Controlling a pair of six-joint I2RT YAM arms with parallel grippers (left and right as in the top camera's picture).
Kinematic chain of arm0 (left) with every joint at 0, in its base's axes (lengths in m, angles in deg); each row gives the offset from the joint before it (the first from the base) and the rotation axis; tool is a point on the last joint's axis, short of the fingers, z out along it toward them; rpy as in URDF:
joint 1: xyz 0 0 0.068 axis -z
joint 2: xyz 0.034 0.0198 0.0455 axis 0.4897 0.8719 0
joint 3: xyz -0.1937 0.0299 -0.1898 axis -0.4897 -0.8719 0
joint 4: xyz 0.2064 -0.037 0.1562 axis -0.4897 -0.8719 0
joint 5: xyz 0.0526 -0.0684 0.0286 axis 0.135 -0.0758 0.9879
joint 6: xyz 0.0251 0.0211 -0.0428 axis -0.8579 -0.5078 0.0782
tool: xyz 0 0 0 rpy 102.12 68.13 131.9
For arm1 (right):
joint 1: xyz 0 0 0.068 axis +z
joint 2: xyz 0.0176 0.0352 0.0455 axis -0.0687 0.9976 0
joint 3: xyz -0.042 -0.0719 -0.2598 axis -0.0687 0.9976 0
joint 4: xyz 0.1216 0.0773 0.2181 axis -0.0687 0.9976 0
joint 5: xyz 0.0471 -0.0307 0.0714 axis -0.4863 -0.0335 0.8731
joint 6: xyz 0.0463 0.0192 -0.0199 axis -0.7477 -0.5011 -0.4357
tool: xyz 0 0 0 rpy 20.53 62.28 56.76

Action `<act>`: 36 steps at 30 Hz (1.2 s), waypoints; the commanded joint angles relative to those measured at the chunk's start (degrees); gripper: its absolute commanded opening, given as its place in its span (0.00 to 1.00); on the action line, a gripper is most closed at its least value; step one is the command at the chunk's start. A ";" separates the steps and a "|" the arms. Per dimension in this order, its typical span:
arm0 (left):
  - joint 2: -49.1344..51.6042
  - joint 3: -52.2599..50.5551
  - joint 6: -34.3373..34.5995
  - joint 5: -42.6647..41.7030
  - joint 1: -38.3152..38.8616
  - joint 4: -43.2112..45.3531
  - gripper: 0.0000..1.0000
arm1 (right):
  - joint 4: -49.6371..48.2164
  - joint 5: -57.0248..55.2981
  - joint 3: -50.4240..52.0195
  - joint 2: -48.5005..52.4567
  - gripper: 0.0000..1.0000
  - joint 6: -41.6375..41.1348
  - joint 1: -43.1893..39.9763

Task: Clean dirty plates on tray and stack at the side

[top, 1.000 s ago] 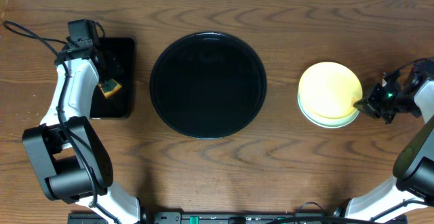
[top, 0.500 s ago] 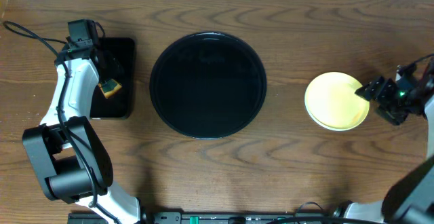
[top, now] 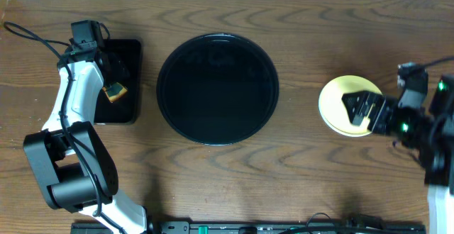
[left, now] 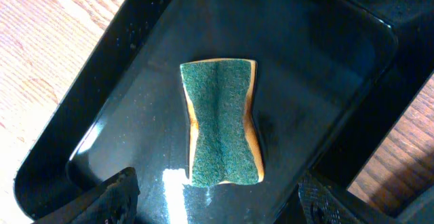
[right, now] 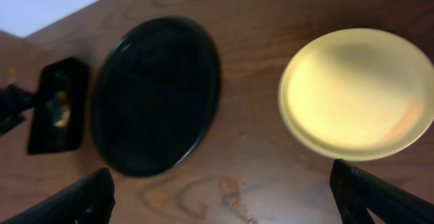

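Note:
A pale yellow plate (top: 339, 105) (right: 349, 91) lies on the bare wood at the right, outside the tray; only this plate shows plainly. The round black tray (top: 218, 88) (right: 156, 95) sits mid-table with nothing on it. My right gripper (top: 359, 110) (right: 227, 200) hovers open above the plate's right part, with bare wood showing between its fingers. At the left, my open left gripper (left: 220, 203) hangs over a green-topped sponge (left: 222, 122) (top: 115, 91), not touching it.
The sponge lies in a small black rectangular tray (top: 124, 57) (left: 325, 54) at the far left, wet and glossy inside. The left arm stretches along the table's left side. Brown wood separates the round tray from the plate.
The right gripper has opened and let go of the plate's rim, then lifted over the plate. The plate slid slightly right before that. The left arm has not moved.

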 commanded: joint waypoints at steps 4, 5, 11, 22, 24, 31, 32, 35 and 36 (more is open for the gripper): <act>-0.44 -0.31 0.72 0.26 0.02 -0.13 0.76 | 6.86 -6.01 -0.02 -9.66 0.99 -1.05 1.46; -0.44 -0.31 0.72 0.28 0.02 -0.15 0.77 | 8.17 -5.99 -0.02 -10.86 0.99 -1.05 1.46; -0.44 -0.31 0.72 0.26 0.02 -0.15 0.76 | 12.63 -13.62 -0.02 -16.15 0.99 0.50 1.46; -0.44 -0.33 0.72 0.26 0.02 -0.15 0.76 | -10.51 -17.25 11.45 -25.33 0.99 8.22 1.88; -0.44 -0.31 0.72 0.26 0.02 -0.15 0.77 | -16.68 -16.57 17.53 -29.16 0.99 8.17 2.23; -0.44 -0.33 0.70 0.26 0.02 -0.15 0.77 | -37.35 -16.02 40.92 -41.92 0.99 5.11 5.25; -0.44 -0.33 0.72 0.26 0.02 -0.15 0.77 | -39.74 -16.02 43.74 -43.25 0.99 4.59 5.86; -0.44 -0.31 0.72 0.26 0.02 -0.15 0.76 | -47.28 -16.04 51.84 -46.73 0.99 3.63 7.78; -0.44 -0.33 0.72 0.26 0.02 -0.15 0.76 | -49.55 -16.06 54.14 -47.69 0.99 3.65 8.39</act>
